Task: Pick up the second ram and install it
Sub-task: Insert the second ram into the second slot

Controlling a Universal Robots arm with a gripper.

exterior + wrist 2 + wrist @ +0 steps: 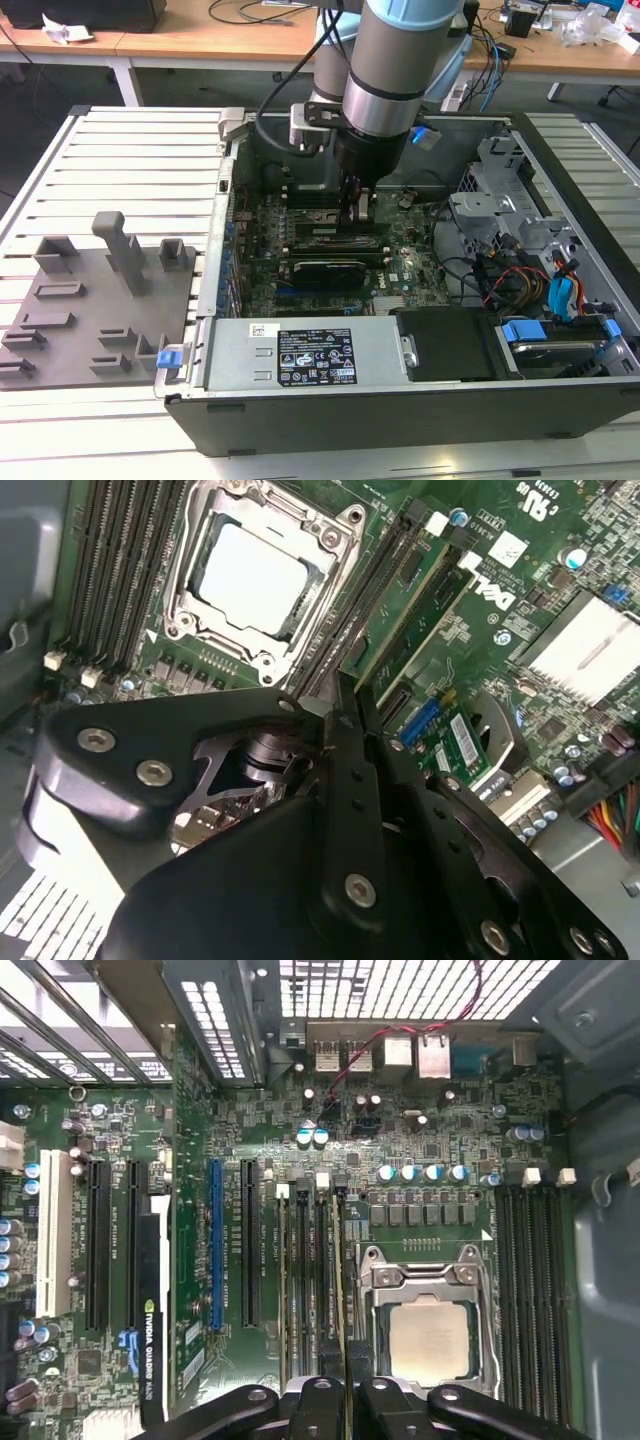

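Observation:
The second ram (342, 1300) is a thin green stick seen edge-on in the first wrist view. It stands upright over the black memory slots (305, 1280) beside the processor socket (430, 1335). My gripper (345, 1392) is shut on it, one black finger on each face. In the second wrist view its green face (425, 605) runs away from the closed gripper (357, 705). In the exterior view the gripper (355, 212) reaches down into the open computer case onto the motherboard (400, 270). Whether the stick is fully seated in a slot, I cannot tell.
A grey plastic tray (90, 300) lies on the slatted table at the exterior view's left. Inside the case are a power supply (310, 355), a bundle of coloured cables (520, 280) and drive cages (510, 190). A black graphics card (150, 1290) sits in an expansion slot.

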